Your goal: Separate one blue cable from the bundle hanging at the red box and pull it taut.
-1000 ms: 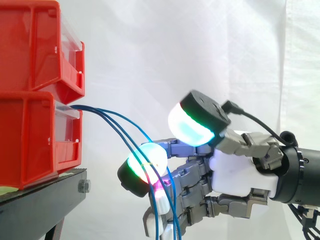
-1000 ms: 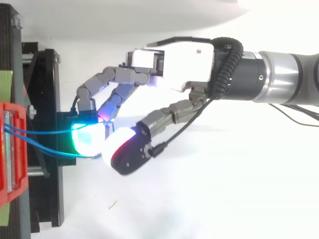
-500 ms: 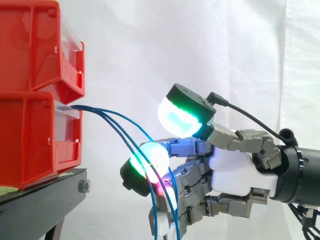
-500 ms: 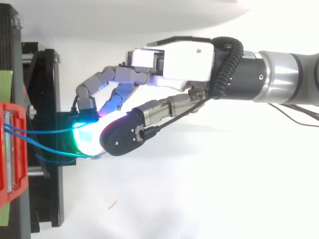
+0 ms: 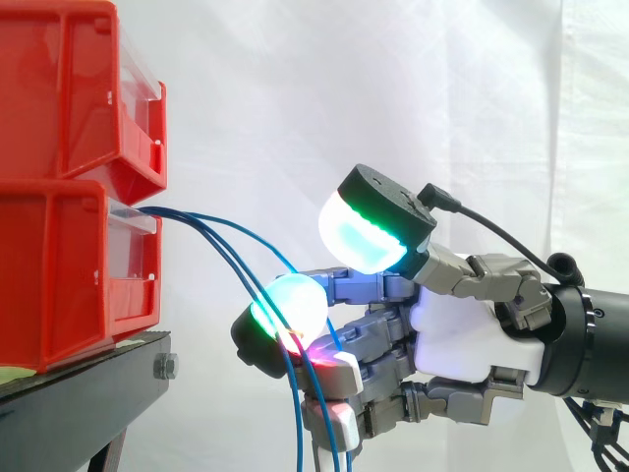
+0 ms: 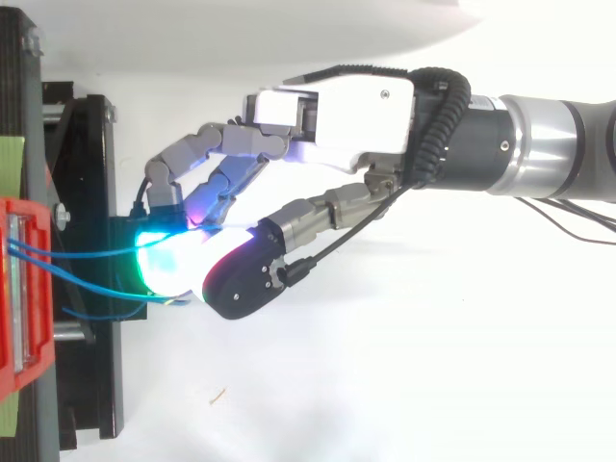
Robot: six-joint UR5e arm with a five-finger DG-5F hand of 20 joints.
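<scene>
Two red bins sit stacked at the left on a black stand (image 5: 84,388), the upper bin (image 5: 69,88) directly above the lower bin (image 5: 59,275). The blue cables (image 5: 221,241) leave the front lip of the lower bin and arc down to the right. They stay slack as they run into the robot hand (image 5: 462,329), which comes in level from the right before the white curtain (image 5: 393,98). The robot hand is partly open at the cables. Its curled fingers (image 5: 290,303) glow green and red where the strands thread between them. The strands then drop straight down past the lower fingers. The thumb pad (image 5: 359,241), lit cyan and green, stands raised above the curled fingers. In the top view it lies just beside the green fingertip.
</scene>
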